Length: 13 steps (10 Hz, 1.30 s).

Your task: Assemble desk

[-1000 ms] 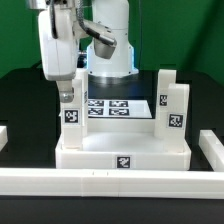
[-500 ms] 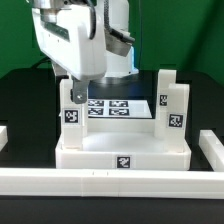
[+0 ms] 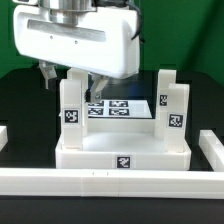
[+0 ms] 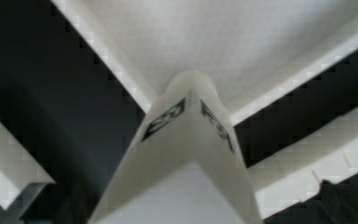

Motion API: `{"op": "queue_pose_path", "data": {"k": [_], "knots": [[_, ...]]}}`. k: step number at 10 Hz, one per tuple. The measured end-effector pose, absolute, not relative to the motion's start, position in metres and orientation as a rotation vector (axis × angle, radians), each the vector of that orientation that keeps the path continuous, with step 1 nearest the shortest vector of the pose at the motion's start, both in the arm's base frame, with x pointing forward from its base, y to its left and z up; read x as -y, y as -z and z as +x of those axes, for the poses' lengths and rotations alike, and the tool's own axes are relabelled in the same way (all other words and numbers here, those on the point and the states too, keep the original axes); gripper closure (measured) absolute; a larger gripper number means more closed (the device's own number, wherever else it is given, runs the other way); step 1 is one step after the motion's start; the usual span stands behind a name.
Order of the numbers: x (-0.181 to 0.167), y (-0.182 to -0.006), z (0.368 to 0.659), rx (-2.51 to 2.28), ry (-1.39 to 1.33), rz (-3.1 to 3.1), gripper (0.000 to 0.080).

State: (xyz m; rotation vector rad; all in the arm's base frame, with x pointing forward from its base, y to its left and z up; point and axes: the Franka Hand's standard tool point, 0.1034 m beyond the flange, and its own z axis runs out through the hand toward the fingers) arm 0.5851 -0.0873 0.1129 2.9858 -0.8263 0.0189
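The desk slab (image 3: 122,152) lies flat on the black table with its legs pointing up. One leg (image 3: 70,108) stands in the front corner on the exterior view's left. Two more legs (image 3: 177,110) (image 3: 165,84) stand on the exterior view's right. My gripper (image 3: 70,82) hangs over the left leg's top, open, one finger on each side and clear of it. In the wrist view that tagged leg (image 4: 185,150) runs between the dark fingers (image 4: 23,206) toward the slab (image 4: 247,40), with my gripper (image 4: 179,205) open around it.
The marker board (image 3: 112,106) lies flat behind the slab. Long white rails run along the front (image 3: 100,181) and at both sides (image 3: 212,150). The arm's base stands behind, mostly hidden by the wide white hand (image 3: 75,40).
The jaws have opened wider around the left leg. The hand has turned about the leg, so its broad face now shows. The leg stays upright.
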Motion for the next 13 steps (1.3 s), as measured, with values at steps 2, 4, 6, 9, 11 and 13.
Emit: {"op": "queue_pose_path", "data": {"k": [2,4,6,9,11,13], "knots": [[0.0889,-0.1129,0.5846,0.53,-0.022,3.049,0.015],[0.089,-0.113,0.585,0.296,-0.022,3.076,0.015],[0.0892,-0.1134,0.5842,0.12,-0.018,3.088,0.015],[0.0899,-0.1132,0.584,0.092,-0.016,3.089,0.0411],[0.0897,-0.1131,0.584,0.143,-0.017,3.088,0.051],[0.0895,-0.113,0.5841,0.248,-0.02,3.083,0.051]]}}
